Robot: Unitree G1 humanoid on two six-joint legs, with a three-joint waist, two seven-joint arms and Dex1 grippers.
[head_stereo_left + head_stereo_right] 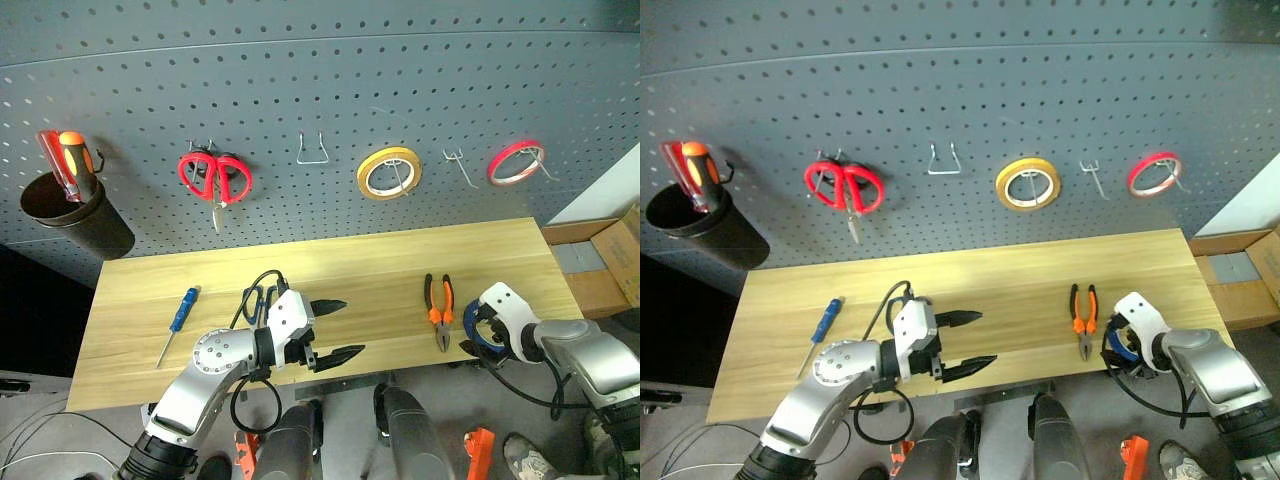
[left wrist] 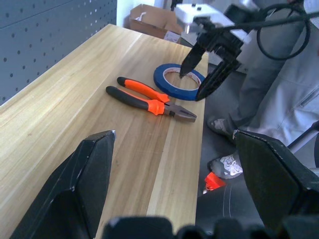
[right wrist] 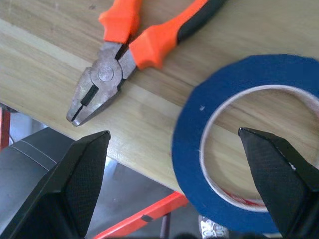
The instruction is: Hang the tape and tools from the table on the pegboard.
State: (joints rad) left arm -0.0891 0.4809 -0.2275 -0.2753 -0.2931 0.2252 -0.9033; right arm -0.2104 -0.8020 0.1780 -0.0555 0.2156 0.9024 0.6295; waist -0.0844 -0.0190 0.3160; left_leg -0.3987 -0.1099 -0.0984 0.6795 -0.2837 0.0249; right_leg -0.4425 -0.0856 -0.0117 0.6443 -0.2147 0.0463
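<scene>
The right claw (image 2: 202, 74) hangs over the near right corner of the worktop (image 1: 330, 265), fingers spread wide and gripping nothing. In the left wrist view one fingertip sits over the hole of the blue tape (image 3: 249, 144) and the other beyond its outer edge – a stance that suits pinching the ring wall, judging by the straddle. The tape lies flat at the front edge of the worktop, its hole facing up; as a ring it has no long axis.

The left claw (image 1: 335, 328) is held level above the near middle of the worktop, fingers partly apart and empty, tips aimed toward the robot's right – apparently parked clear of the working arm.

Just beside the tape, toward the centre, lie the pliers (image 1: 439, 311): long axis running front to back, jaws toward the front edge, orange handles toward the wall. The dark-handled scissors (image 1: 258, 297) lie partly hidden behind the left arm. The blue screwdriver (image 1: 178, 322) lies at the left, handle toward the wall, tip toward the near left.

On the pegboard (image 1: 320, 120) a wire hook (image 1: 313, 150) and a small hook (image 1: 457, 165) stand vacant between the hung red scissors (image 1: 213, 178), yellow tape (image 1: 389, 172) and red tape (image 1: 515, 162).
</scene>
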